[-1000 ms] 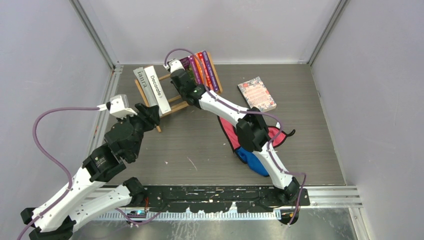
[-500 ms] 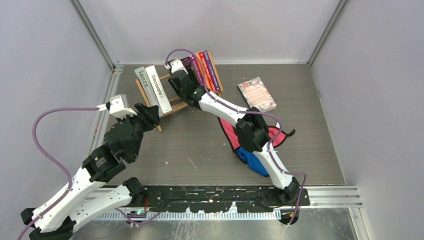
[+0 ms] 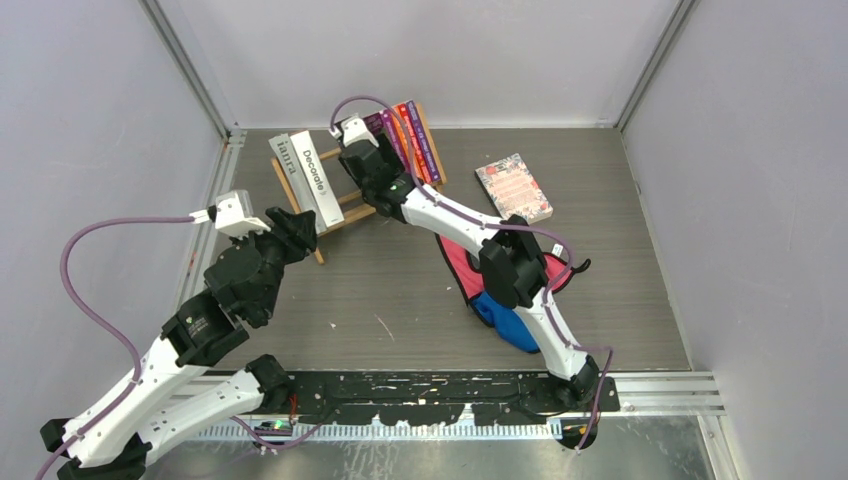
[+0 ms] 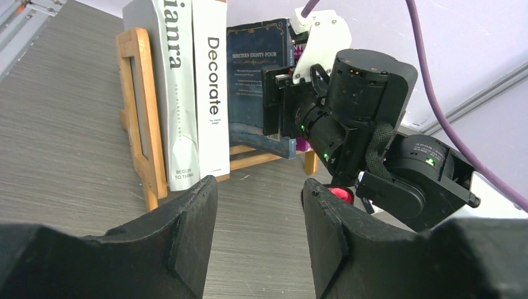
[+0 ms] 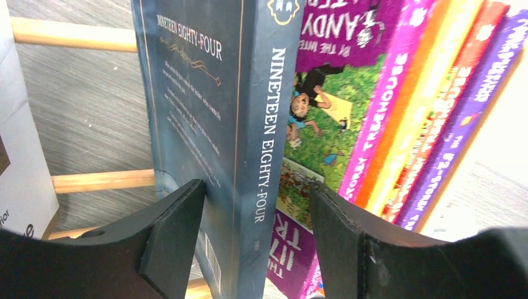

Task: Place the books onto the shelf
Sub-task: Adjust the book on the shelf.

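Note:
The light-wood shelf (image 3: 345, 212) stands at the back of the table. A grey book (image 3: 286, 163) and the white "Decorate" book (image 3: 314, 180) stand at its left end, purple and orange paperbacks (image 3: 415, 140) at its right. My right gripper (image 5: 255, 199) is open around a dark blue book (image 5: 249, 93) that stands upright in the shelf, with a gap at its right finger. In front of the shelf's left end, my left gripper (image 4: 260, 187) hangs open and empty over the table. A pink-floral book (image 3: 513, 187) lies flat on the table to the right.
A red cloth (image 3: 455, 265) and a blue cloth (image 3: 500, 318) lie under the right arm's elbow. Grey walls close in the back and both sides. The metal rail with the arm bases (image 3: 450, 390) runs along the near edge.
My right gripper's jaws have opened and let go of the dark blue book, which stays standing in the shelf. The left arm has barely shifted.

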{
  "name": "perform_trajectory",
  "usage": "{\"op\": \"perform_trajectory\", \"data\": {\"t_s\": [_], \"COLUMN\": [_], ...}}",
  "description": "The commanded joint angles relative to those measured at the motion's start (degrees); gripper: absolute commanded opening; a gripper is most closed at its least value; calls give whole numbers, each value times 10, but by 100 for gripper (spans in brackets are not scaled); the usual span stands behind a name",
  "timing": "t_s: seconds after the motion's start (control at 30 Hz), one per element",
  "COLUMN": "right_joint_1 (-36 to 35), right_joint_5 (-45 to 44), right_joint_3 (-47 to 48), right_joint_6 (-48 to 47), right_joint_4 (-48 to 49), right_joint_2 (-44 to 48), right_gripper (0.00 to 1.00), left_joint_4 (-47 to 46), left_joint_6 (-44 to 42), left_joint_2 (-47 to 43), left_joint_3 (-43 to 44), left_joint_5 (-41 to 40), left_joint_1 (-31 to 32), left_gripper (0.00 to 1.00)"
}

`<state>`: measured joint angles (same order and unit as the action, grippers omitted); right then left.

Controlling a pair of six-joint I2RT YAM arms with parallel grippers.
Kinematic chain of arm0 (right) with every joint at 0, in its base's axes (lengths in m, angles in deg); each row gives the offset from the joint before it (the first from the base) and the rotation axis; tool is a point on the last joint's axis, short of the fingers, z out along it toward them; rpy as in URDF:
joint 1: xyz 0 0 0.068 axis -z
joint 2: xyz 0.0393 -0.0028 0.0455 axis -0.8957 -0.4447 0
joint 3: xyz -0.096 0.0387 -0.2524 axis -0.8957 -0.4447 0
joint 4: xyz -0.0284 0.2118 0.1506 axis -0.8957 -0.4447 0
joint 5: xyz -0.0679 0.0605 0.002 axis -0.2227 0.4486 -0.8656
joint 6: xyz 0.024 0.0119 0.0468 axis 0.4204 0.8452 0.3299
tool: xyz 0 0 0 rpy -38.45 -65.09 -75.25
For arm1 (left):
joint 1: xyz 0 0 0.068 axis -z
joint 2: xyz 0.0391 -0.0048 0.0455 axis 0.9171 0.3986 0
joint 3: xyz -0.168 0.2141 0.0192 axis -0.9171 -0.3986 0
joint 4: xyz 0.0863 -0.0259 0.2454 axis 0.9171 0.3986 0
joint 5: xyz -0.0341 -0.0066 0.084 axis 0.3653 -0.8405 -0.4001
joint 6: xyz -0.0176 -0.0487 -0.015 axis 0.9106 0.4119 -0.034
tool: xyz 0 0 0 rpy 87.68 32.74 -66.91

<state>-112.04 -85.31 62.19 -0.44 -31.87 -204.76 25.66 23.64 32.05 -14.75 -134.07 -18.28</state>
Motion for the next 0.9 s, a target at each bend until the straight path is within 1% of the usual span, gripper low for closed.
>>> {"op": "perform_trajectory", "data": {"t_s": [0.0, 0.47, 0.6, 0.67, 0.87], "right_joint_1": [7, -6, -9, -11, -16], "right_joint_5": [-78, -142, -144, -145, -144], "right_joint_3": [0, -4, -30, -45, -82], "right_joint_6": [-40, -115, -125, -130, -112], "right_joint_4": [41, 85, 111, 141, 159], "right_joint_2": [59, 35, 49, 59, 102], "right_gripper": [67, 67, 67, 66, 67], "left_joint_4": [-9, -13, -18, -18, -19], "left_joint_6": [4, 4, 1, 0, 1], "left_joint_2": [-6, -7, -5, -5, -3], "left_joint_3": [5, -4, -4, -4, -3], "left_joint_5": [1, 0, 0, 0, 4], "left_joint_1": [-4, -4, -5, -5, -6], "left_gripper": [53, 54, 54, 54, 54]}}
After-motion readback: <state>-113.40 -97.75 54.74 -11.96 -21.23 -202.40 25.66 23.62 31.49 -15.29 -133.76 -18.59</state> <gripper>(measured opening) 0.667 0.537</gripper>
